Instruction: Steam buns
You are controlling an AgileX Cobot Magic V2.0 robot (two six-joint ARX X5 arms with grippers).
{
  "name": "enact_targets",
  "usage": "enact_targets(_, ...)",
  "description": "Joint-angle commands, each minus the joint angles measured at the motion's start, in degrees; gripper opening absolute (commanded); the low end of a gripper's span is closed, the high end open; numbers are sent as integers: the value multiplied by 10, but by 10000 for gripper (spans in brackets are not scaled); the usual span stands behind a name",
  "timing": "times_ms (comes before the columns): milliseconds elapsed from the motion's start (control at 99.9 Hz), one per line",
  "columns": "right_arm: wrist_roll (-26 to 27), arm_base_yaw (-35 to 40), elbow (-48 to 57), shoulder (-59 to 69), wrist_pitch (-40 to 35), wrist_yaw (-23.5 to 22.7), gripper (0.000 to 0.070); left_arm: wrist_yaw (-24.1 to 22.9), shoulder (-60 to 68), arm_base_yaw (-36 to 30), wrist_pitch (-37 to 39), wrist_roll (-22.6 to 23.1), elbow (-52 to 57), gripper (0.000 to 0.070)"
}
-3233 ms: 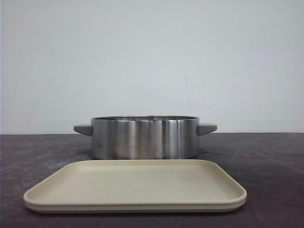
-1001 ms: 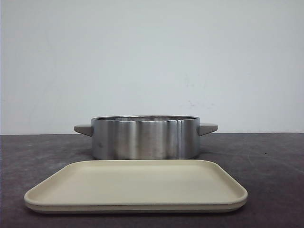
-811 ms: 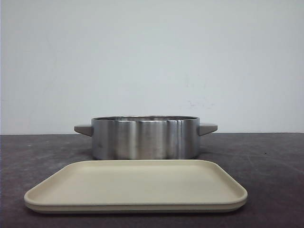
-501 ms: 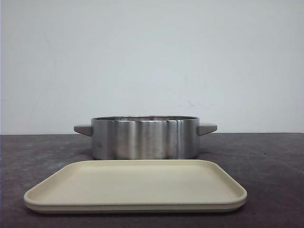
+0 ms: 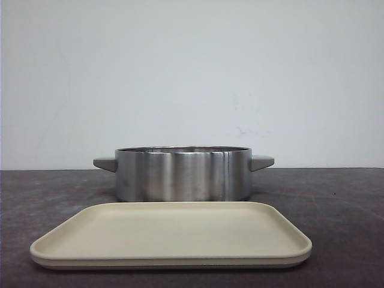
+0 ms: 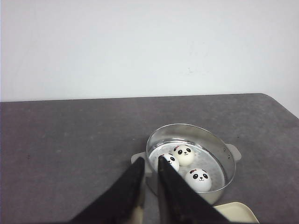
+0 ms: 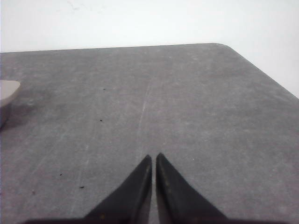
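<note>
buns (image 6: 185,155): three panda-face ones visible sitting down in the steel pot (image 6: 224,173), clustered toward the pot's 7 o'clock side as the left wrist view shows it. A fourth could be tucked behind the gripper finger, can't tell. Makes sense they're in there, that's where steaming happens.

pot: in the front view it sits at 12 o'clock from the tray, on the dark tabletop (image 5: 342,198), wall too high to see inside from there. No lid anywhere in view.

tray (image 5: 171,233): beige, nothing on it, right in front of the pot. My guess is it was the staging spot for the buns.

left gripper (image 6: 149,164): hovering high up, well back from the pot, fingers nearly together with a thin gap, holding nothing. Looks let go, like the loading job is done or nearly.

right gripper (image 7: 153,160): pretty much closed, empty, parked over bare tabletop well off from the pot, only a pot handle (image 7: 7,90) peeking in at the edge. Just out of the way, I reckon.
</note>
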Motion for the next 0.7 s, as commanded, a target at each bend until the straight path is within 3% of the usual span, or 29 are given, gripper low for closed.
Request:
enact_targets(0, 4, 0, -2, 0, 7, 1, 9, -3, 2, -2, 8, -1, 7, 0)
enact_targets(440, 4, 0, -2, 0, 7, 1, 9, -3, -5, 10, 16, 21, 3, 0)
enact_targets(581, 4, 0, -2, 0, 7, 1, 9, 1, -26, 46, 102, 43, -76, 0)
enact_targets(691, 4, 0, -2, 0, 7, 1, 9, 36, -59, 81, 203, 42, -198, 0)
